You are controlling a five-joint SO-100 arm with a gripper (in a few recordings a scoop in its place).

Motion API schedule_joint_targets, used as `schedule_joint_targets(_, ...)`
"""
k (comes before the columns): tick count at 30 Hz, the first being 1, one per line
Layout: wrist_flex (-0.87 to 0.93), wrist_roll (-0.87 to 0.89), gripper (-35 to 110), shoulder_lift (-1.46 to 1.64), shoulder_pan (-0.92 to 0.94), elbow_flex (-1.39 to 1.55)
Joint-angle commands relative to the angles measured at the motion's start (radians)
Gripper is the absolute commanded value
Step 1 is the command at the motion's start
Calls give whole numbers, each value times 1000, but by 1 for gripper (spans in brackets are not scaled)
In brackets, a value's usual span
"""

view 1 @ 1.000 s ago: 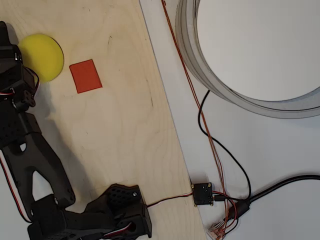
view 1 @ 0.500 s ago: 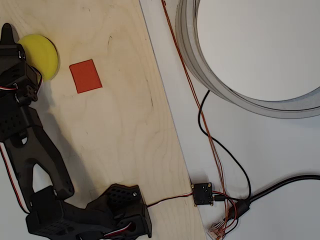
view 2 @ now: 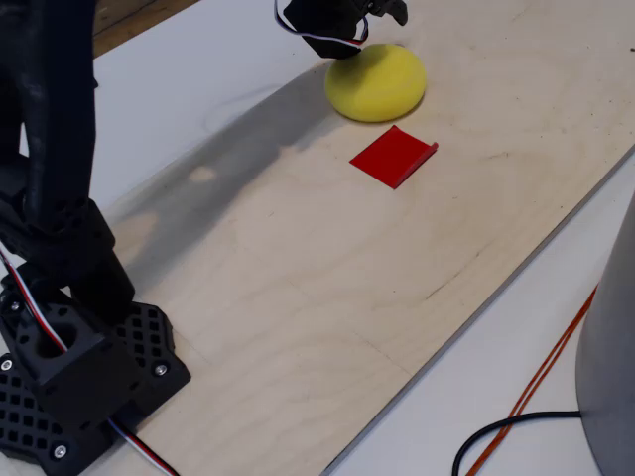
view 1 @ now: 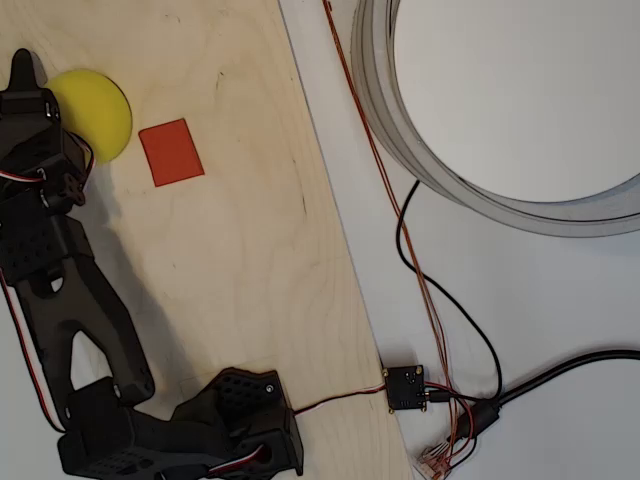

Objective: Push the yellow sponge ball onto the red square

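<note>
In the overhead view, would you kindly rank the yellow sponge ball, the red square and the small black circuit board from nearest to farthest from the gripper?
From the gripper, in the overhead view:
1. The yellow sponge ball, right beside it, to its right.
2. The red square, just right of the ball.
3. The small black circuit board, lower right, off the wooden board.

The yellow sponge ball [view 1: 98, 112], matte and round, sits on the pale wooden desk [view 1: 240, 250] just beside the flat, slightly tilted red square [view 1: 171, 152], not touching it.

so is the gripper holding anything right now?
Nothing held. The gripper sits against the yellow sponge ball's far side, pushing rather than gripping it.
</note>
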Motion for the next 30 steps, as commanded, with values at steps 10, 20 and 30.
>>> schedule_joint_targets(10, 20, -54, 23, 83, 121, 94)
schedule_joint_targets(20, 12, -55, 23, 110, 158, 155)
schedule_joint_targets(30, -114, -77, 23, 161, 193, 308)
